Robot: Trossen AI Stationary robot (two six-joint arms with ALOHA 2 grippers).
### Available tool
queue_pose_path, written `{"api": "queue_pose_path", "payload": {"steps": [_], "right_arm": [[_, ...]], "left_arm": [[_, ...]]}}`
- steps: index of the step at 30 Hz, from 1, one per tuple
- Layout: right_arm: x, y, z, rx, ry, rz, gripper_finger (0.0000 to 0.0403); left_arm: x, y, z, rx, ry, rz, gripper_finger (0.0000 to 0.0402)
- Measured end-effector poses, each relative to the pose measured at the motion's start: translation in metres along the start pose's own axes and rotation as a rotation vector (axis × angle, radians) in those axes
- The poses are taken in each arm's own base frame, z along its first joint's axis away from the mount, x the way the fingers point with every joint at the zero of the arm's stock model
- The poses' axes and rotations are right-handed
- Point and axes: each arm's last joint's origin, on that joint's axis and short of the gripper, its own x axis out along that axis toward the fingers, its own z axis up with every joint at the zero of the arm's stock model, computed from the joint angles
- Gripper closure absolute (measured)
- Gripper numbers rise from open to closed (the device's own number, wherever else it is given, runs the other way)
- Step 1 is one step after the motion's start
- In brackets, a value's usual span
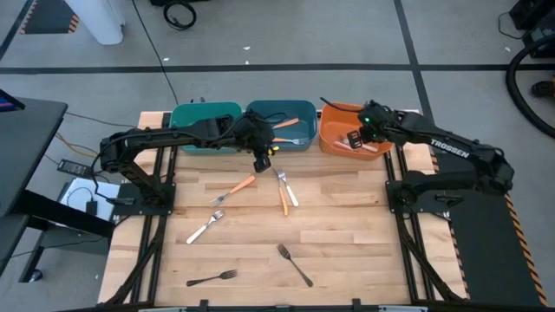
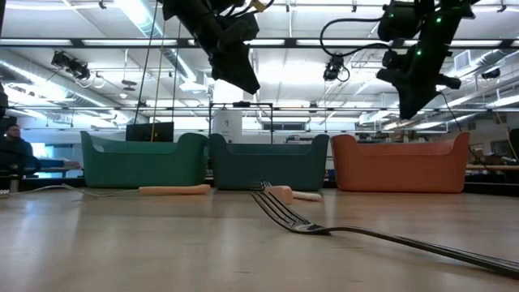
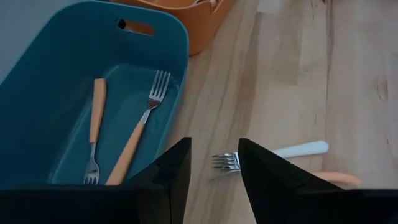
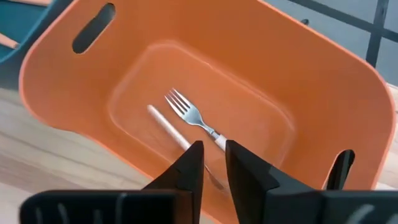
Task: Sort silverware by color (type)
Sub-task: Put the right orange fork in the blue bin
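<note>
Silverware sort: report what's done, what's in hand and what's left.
Done: two orange-handled forks lie in the blue bin; two white-handled utensils lie in the orange bin. In hand: nothing; the right gripper hangs over the orange bin, the left gripper, open, over a table fork. Left: six utensils on the table.

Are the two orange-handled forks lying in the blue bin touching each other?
Apart. The left wrist view shows the two orange-handled forks lying side by side in the blue bin, with a strip of bare bin floor between them along their whole length.
</note>
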Motion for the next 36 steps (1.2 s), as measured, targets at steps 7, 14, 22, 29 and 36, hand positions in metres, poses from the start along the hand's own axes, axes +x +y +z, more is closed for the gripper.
{"api": "queue_pose_path", "payload": {"steps": [7, 14, 22, 29, 36], "right_arm": [[-0.003, 0.004, 0.008, 0.087, -0.083, 0.075, 0.0315], [-0.014, 0.003, 0.009, 0.108, -0.136, 0.161, 0.0316], [-0.017, 0.002, 0.007, 0.099, -0.094, 0.229, 0.0316], [-0.018, 0.003, 0.005, 0.061, -0.060, 0.294, 0.0316], [-0.020, 0.003, 0.004, -0.018, -0.069, 0.311, 0.0317]], "left_arm": [[0.004, -0.001, -0.001, -0.012, 0.006, -0.002, 0.0259], [0.028, -0.008, -0.009, -0.173, 0.062, -0.036, 0.0259], [0.046, -0.026, -0.012, -0.492, 0.079, -0.055, 0.0260], [0.070, -0.045, -0.025, -0.726, 0.168, -0.044, 0.0260], [0.094, -0.073, -0.043, -0.841, 0.271, -0.022, 0.0260]]}}
